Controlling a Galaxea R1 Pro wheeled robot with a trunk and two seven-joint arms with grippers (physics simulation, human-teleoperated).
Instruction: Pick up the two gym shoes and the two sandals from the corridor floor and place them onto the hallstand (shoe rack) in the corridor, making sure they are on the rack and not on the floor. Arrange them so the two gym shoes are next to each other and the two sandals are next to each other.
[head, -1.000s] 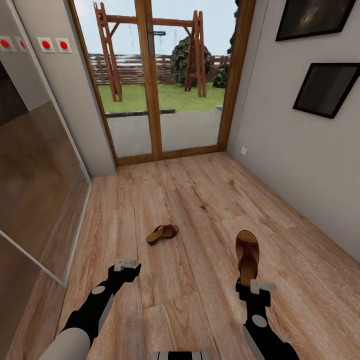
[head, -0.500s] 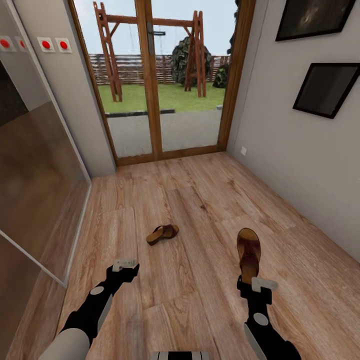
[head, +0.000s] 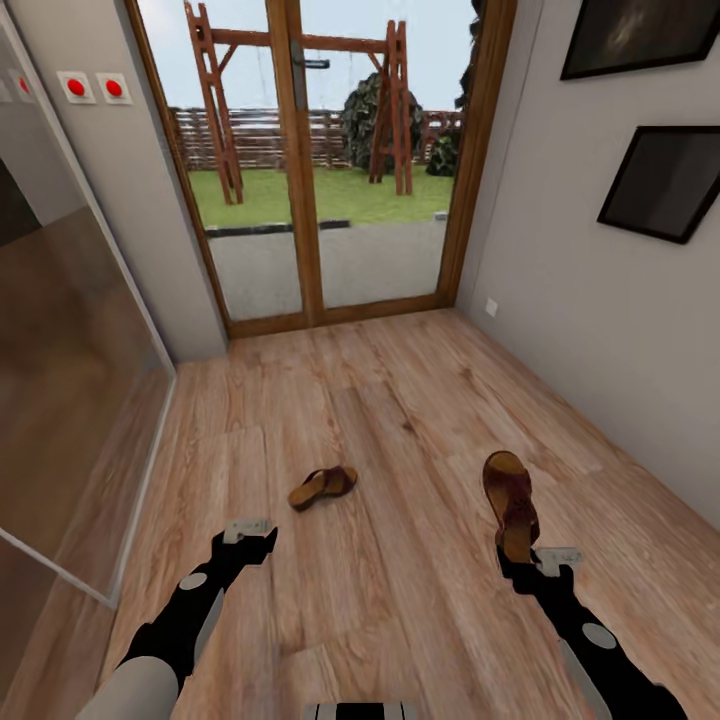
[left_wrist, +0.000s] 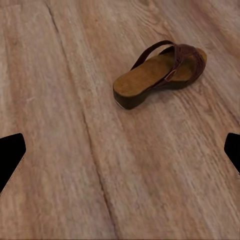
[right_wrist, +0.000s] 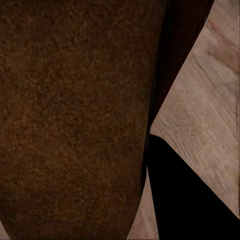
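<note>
While the right hand (head: 527, 557) grips one sandal (head: 510, 500) by its heel end, toe pointing away toward the glass doors (head: 320, 190), the other sandal (head: 322, 486) lies right side up on the corridor floor (head: 400, 420), just ahead of the left hand (head: 248, 535), whose fingers stand wide apart around nothing. Judging by this, the task is at an early stage: no shoe sits on any rack here, and both sandals need carrying there. Neither gym shoes nor hallstand can be made out from this position. From the right wrist, brown leather sits pressed against the lens, so the exact bite of the fingers (right_wrist: 185, 200) is hard to read.
</note>
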